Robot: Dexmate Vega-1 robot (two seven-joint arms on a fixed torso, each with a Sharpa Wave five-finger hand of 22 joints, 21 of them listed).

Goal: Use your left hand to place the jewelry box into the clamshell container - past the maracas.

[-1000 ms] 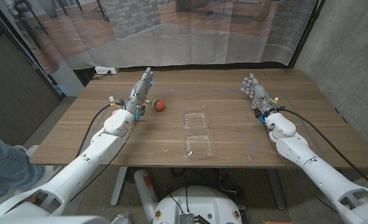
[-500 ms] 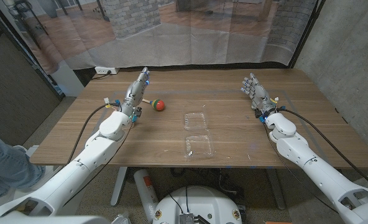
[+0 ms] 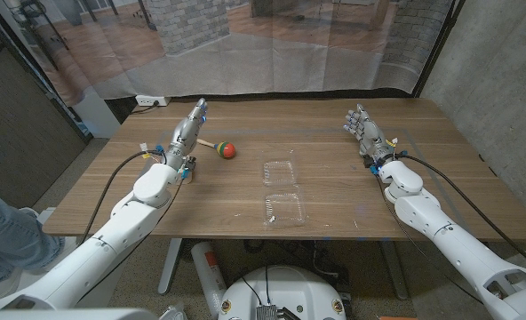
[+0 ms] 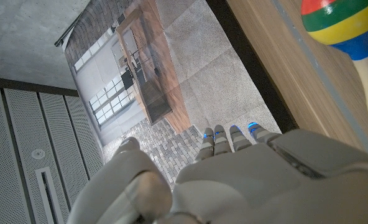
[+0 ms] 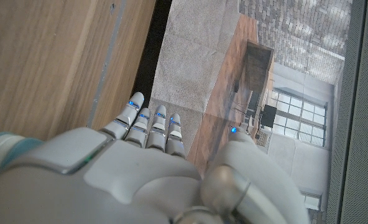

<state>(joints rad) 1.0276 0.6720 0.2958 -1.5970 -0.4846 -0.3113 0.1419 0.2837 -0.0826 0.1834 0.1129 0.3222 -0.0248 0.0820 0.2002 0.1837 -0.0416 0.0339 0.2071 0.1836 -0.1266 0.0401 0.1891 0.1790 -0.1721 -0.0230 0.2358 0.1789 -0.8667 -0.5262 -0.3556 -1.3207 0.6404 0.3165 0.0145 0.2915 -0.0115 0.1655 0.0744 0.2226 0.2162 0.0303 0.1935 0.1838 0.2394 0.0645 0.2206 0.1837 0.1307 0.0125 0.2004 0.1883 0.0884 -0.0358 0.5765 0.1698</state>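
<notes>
In the head view, the left hand is seen raised over the table's far left part, fingers stretched out together toward the far edge, nothing held. A maraca with a red, yellow and green head lies just beside that hand. A clear clamshell lies open near the table's middle, both halves bare. The right hand is held up over the far right part, fingers extended and a little apart, nothing in it. The jewelry box cannot be made out. In the left wrist view, the fingers are seen straight and side by side, with the maraca's head close by on the wood. In the right wrist view, the fingers are likewise straight, close together, the thumb set apart.
</notes>
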